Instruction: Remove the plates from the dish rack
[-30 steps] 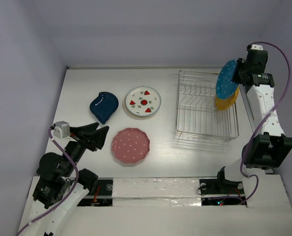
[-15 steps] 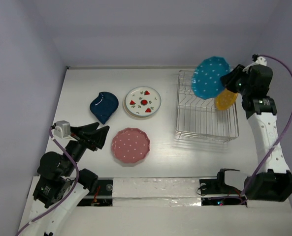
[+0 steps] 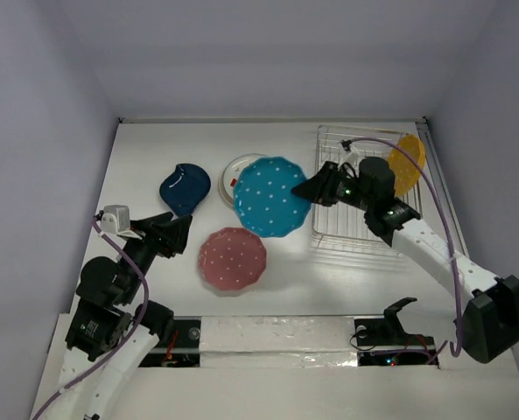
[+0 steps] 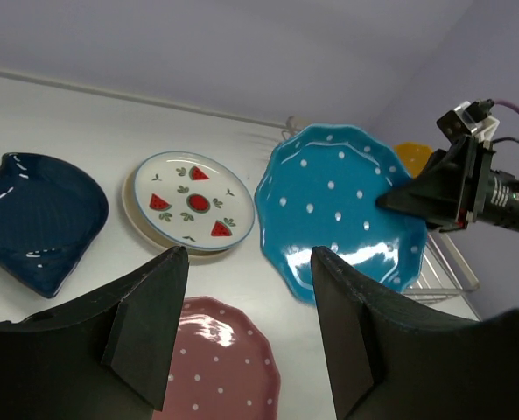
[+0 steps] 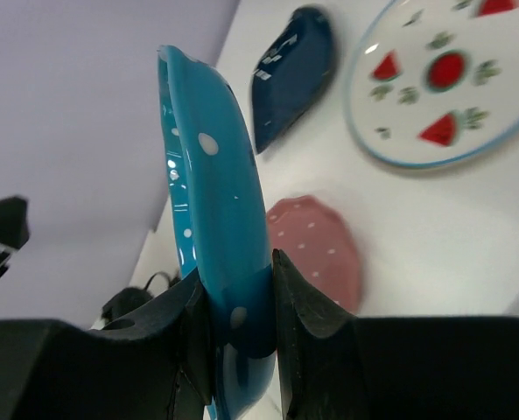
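1. The right hand (image 3: 310,189) is closed on the teal plate (image 3: 268,197). The plate's wavy rim is pinched between the two black fingers (image 5: 305,308).
2. The teal plate, which is dotted with white, is held up in the air, off the worktop (image 3: 145,149). It is gripped at the side nearest the dish rack (image 3: 357,244) and is seen just left of the rack.
3. From above, part of the watermelon plate (image 4: 189,201) is hidden behind the teal plate. The watermelon plate is white, and red fruit slices and small green leaves are painted on it.
4. A pale rim (image 4: 128,219) is seen sticking out from under the watermelon plate, so it looks to be laid on another plate.
5. One yellow plate (image 3: 408,162) is seen standing on its edge at the far right corner of the dish rack. The other slots of the wire rack are seen bare.
6. The left hand (image 4: 246,262) is held open, and nothing is gripped in it. It is kept low at the near left of the worktop.
7. The pink plate (image 3: 232,259), dotted with white, is laid flat just beside the left hand.
8. The dark blue plate (image 3: 185,188) is laid flat farther back, left of the watermelon plate.
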{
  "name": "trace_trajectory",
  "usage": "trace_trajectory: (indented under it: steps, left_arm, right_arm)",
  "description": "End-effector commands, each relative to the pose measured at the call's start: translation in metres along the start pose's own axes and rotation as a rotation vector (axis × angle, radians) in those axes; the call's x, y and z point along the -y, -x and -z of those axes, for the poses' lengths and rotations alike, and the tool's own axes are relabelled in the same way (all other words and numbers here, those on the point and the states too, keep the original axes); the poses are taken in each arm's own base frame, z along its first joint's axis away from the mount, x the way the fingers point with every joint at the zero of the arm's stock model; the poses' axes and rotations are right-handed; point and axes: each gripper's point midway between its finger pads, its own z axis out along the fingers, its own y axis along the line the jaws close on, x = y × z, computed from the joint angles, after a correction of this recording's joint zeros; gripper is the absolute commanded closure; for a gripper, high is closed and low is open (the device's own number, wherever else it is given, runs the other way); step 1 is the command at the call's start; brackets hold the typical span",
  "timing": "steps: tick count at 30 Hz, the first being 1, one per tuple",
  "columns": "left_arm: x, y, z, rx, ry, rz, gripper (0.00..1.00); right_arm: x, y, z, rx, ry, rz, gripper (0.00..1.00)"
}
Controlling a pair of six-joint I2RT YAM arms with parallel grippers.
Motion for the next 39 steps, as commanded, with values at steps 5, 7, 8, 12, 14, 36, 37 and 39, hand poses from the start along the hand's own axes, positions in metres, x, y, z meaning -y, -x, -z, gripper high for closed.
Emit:
trace_trajectory:
  steps: [5, 7, 8, 12, 14, 36, 37, 39]
  left_arm:
    - [-0.011, 0.004, -0.013, 0.008, 0.058, -0.007, 0.46]
    - [-0.014, 0.005, -0.014, 0.009, 0.070, -0.009, 0.46]
    - [-0.017, 0.005, -0.015, 0.009, 0.083, -0.012, 0.46]
    - [-0.018, 0.003, -0.018, -0.004, 0.083, -0.016, 0.46]
    - [-0.022, 0.002, -0.020, -0.007, 0.098, -0.018, 0.46]
    - [-0.023, 0.001, -0.022, -0.010, 0.094, -0.022, 0.46]
    - [-0.023, 0.002, -0.022, -0.009, 0.094, -0.022, 0.46]
    - [-0.022, 0.002, -0.022, -0.008, 0.092, -0.022, 0.46]
  right_arm:
    - [-0.083, -0.023, -0.037, -0.038, 0.369, 0.004, 1.00]
    - [-0.086, -0.041, -0.047, -0.087, 0.386, -0.004, 1.00]
    - [-0.080, -0.052, -0.056, -0.119, 0.374, -0.014, 1.00]
    - [-0.065, -0.079, -0.073, -0.177, 0.335, -0.032, 1.00]
    - [-0.055, -0.091, -0.080, -0.203, 0.306, -0.041, 1.00]
    - [0.015, -0.181, -0.114, -0.398, 0.085, -0.086, 0.69]
    - [0.018, -0.183, -0.114, -0.402, 0.072, -0.085, 0.65]
    - [0.026, -0.186, -0.114, -0.413, 0.038, -0.074, 0.52]
